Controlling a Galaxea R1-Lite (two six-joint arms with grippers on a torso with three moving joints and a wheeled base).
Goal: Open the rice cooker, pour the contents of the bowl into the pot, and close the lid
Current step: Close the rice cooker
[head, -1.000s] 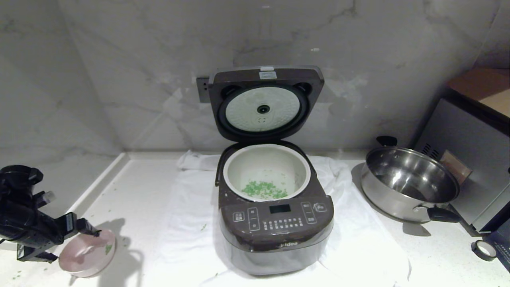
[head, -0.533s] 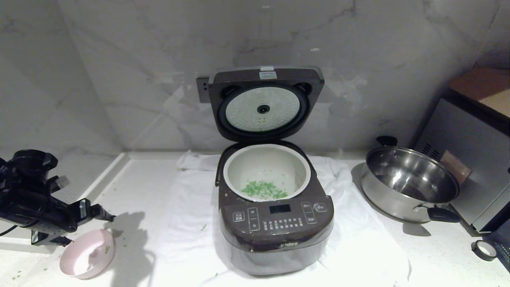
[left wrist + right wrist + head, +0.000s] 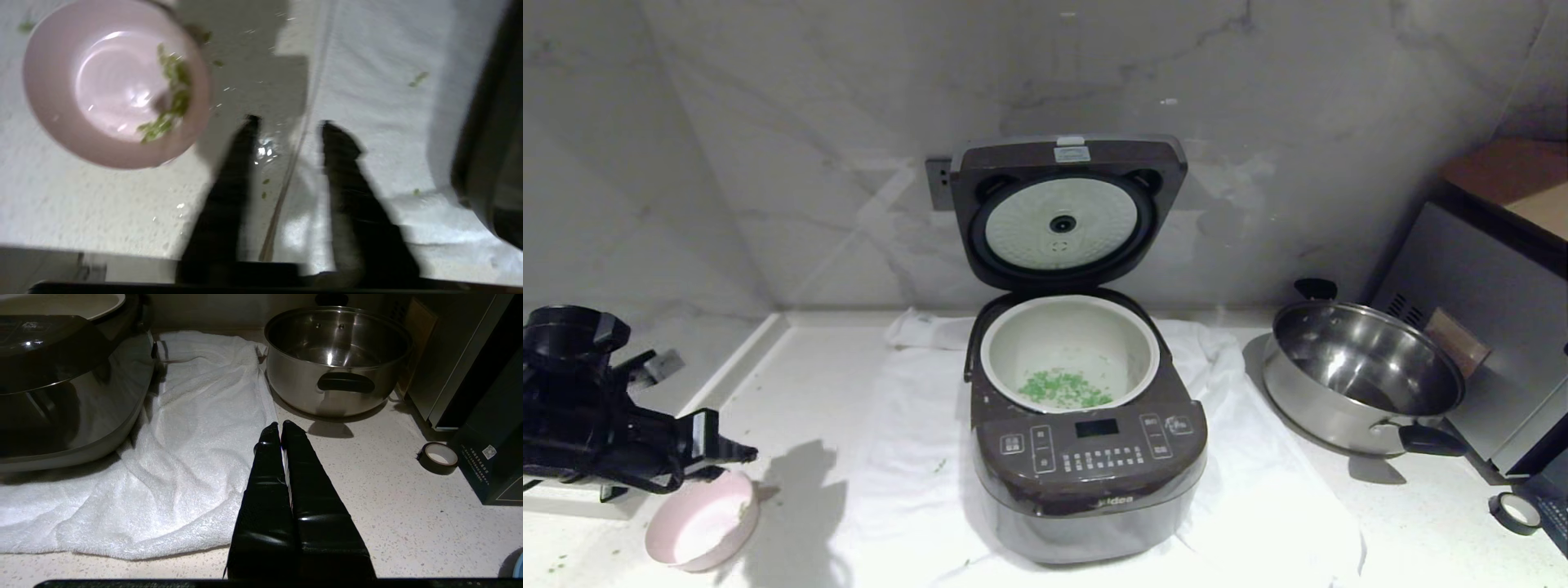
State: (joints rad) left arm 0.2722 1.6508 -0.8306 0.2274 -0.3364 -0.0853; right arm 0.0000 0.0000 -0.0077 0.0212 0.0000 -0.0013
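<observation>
Left hand (image 3: 739, 451) empty, fingers part-spread, just above pink bowl (image 3: 703, 531) on tabletop (image 3: 809, 384). Greens (image 3: 1063, 389) in pot (image 3: 1070, 359). Lid (image 3: 1066, 212) upright: press top edge down evenly until latched.

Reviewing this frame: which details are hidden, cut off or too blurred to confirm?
- Left gripper: left wrist view is motion-blurred; nothing sits between the jaws.
- Bowl: in the head view the left arm covers its far rim; leftover green bits show best in the blurred left wrist view.
- Rice cooker: panel labels too small to read.
- Pot: cut off by the right wrist view's edge.
- Right gripper: outside the head view.
</observation>
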